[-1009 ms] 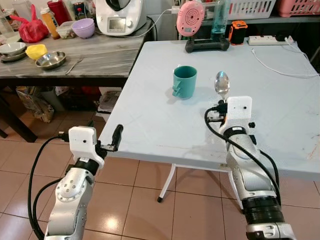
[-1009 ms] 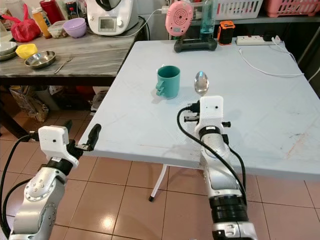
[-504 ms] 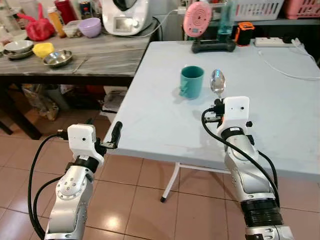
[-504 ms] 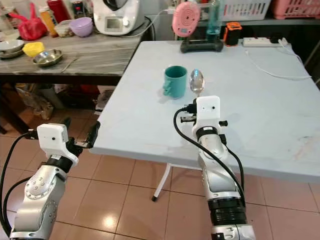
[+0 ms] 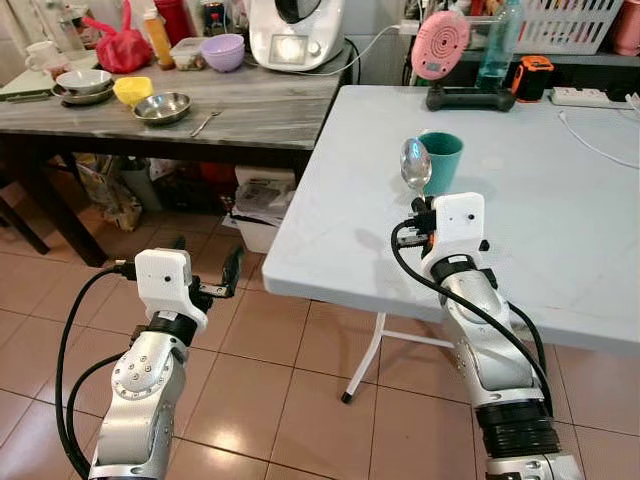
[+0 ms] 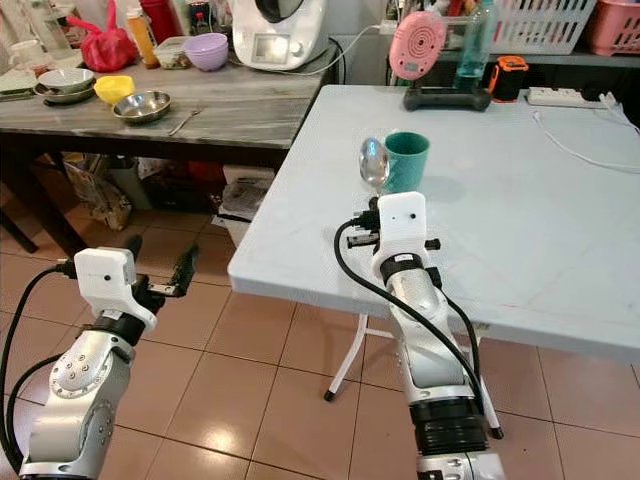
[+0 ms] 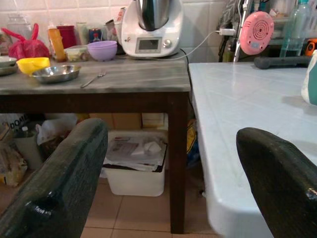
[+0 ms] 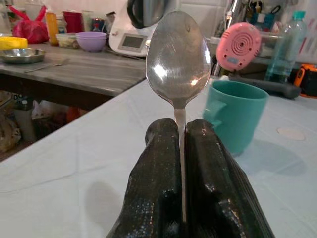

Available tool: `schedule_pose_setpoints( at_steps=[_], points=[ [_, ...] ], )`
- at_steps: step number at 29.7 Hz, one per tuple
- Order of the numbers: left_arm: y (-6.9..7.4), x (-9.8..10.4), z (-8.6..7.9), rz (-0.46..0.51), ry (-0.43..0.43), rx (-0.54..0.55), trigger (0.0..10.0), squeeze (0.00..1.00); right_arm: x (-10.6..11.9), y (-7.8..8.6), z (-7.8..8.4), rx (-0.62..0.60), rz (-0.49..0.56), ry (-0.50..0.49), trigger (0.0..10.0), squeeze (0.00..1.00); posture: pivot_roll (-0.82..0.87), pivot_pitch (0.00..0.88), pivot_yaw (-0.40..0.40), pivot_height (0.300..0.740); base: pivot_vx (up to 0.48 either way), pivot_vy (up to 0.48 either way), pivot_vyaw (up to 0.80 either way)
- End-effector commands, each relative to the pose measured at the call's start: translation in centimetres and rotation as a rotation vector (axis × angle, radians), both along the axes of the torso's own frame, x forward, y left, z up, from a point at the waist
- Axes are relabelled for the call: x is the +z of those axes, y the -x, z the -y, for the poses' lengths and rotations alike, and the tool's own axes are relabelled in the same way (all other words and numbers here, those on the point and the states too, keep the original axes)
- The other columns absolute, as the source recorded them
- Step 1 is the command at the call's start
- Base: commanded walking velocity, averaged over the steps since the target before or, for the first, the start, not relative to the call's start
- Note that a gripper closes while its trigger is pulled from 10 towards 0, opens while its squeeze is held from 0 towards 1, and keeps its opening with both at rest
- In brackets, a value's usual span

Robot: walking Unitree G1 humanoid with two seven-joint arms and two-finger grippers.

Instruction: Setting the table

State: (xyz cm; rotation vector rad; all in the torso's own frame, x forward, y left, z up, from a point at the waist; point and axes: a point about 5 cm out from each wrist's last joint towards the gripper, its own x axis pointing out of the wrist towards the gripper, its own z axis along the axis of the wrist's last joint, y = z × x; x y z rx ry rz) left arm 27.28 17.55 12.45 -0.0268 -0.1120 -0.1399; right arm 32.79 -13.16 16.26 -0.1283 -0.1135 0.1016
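Steel spoon (image 8: pixel 178 59) upright in right end effector (image 8: pixel 181 148)

The shiny silver metal spoon (image 8: pixel 177 59) gleams between glossy black gripper fingers (image 8: pixel 158 183). Behind it stands a teal plastic mug (image 5: pixel 441 161) on a pale blue-white square table (image 5: pixel 560 220) with faint grid lines. The long side counter (image 5: pixel 230 105) has a grey streaked marble-look top on a dark brown frame. On it sit a yellow bowl (image 5: pixel 132 89), a lilac plastic bowl (image 5: pixel 222 50), a steel dish (image 5: pixel 162 105), a red knotted bag (image 5: pixel 122 48) and a white kitchen machine (image 5: pixel 296 35). A round pink fan (image 5: pixel 440 45) has concentric rings. The floor (image 5: pixel 300 400) is terracotta-pink tile with dark grout lines.
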Motion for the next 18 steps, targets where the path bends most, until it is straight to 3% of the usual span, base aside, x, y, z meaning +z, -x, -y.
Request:
schedule_pose_setpoints(
  at_steps=[1,18],
  points=[
    [-0.07,-0.05,-0.41,-0.001,-0.016,0.006,10.0,0.00,0.61,0.28,-0.25,0.012,0.039,-0.008,10.0,0.00,-0.11,0.045,0.090,0.740,0.000,0.480,0.00],
    [-0.29,-0.11,0.23,-0.003,-0.019,-0.003,10.0,0.00,1.03,0.29,-0.16,-0.007,0.074,-0.011,10.0,0.00,-0.11,0.037,0.103,0.740,0.000,0.467,0.00]
  ],
)
